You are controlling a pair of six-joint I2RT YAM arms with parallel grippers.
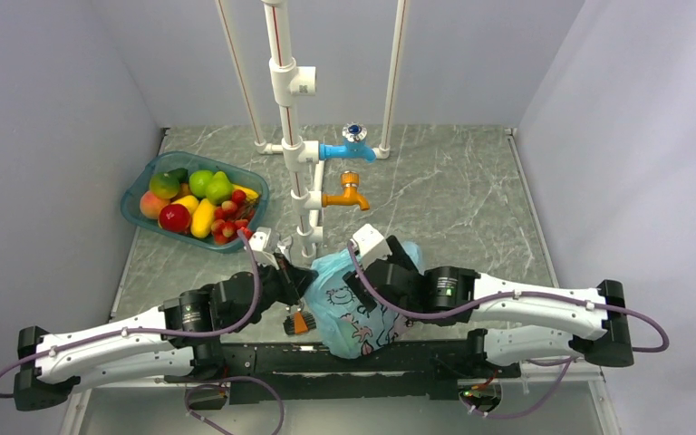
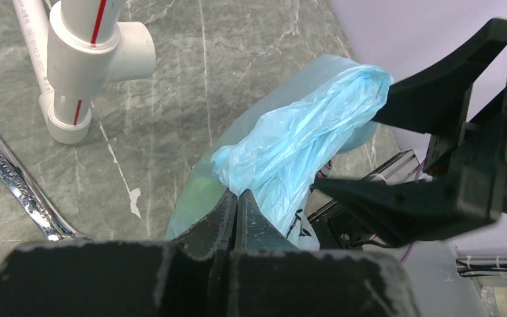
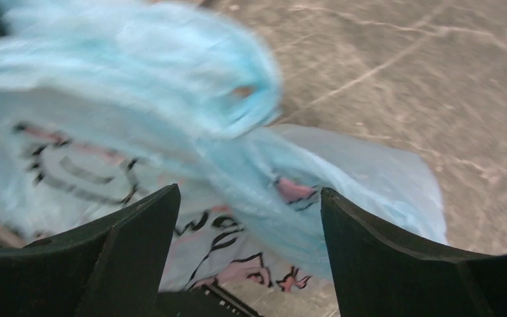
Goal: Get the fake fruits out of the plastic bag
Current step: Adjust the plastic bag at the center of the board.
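Plastic bag (image 1: pixel 349 313), light blue with dark cartoon print, held up by the left claw above the grey marbled worktop (image 1: pixel 453 199) near its front edge, between the two arms and just in front of the white pipe stand (image 1: pixel 283 77).

Left claw (image 2: pixel 237 198): fingers pressed together with no gap, meeting a gathered fold of the bag at its left side. From these tips the film runs up in a twisted strand towards the right arm.

Right claw (image 3: pixel 249 193): jaws spread wide over the top of the bag. A bunched strand of blue film lies between the two black fingers, with space on either side. The right wrist view is blurred, so contact with the film cannot be judged there.

One of the fake fruits (image 2: pixel 201 195) shows only as a green tint through the translucent film beside the left fingertips; its shape cannot be made out.

Blue tap (image 1: pixel 348 150) and orange tap (image 1: pixel 348 196) project to the right from the pipe stand, behind the bag. Teal basket (image 1: pixel 127 204), filled with mixed fruit, stands at the left rear of the worktop, well apart from the bag. Steel spanner (image 2: pixel 10 178) lies flat on the worktop near the pipe foot.
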